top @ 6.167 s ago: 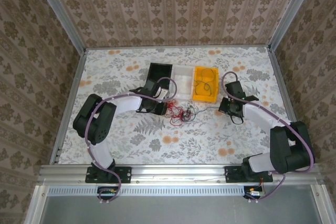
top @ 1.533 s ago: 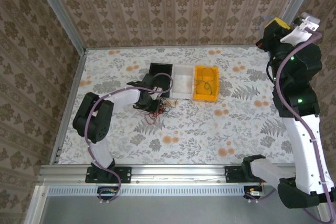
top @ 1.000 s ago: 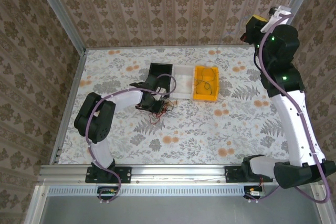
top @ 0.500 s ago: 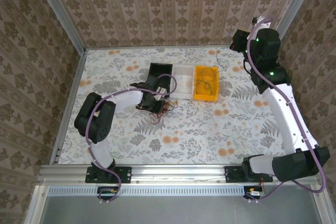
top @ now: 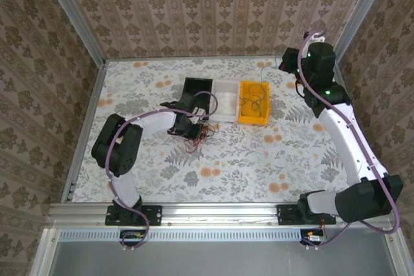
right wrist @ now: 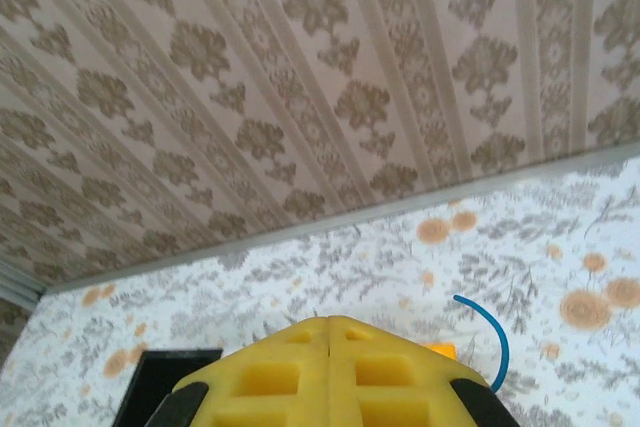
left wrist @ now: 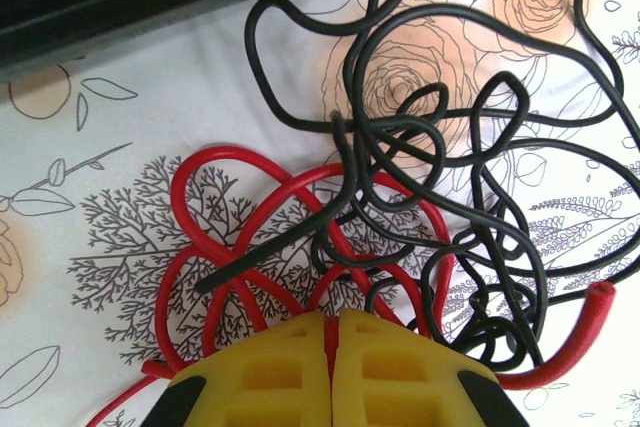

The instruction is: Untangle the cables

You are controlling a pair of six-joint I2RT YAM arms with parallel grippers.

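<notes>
My right gripper (top: 289,63) drops from overhead toward the yellow bin (top: 240,105), fingers pinched on a thin blue wire (right wrist: 487,332). Left gripper (left wrist: 330,319) stays clamped on the red cable (left wrist: 215,162); black cable (left wrist: 470,77) still knotted.

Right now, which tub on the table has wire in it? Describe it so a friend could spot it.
On the flowered table, three bins stand in a row. Look at the right end, beside the white bin, farthest from the black bin. The orange-yellow bin is the only brightly coloured one, with thin wire loops inside.
</notes>
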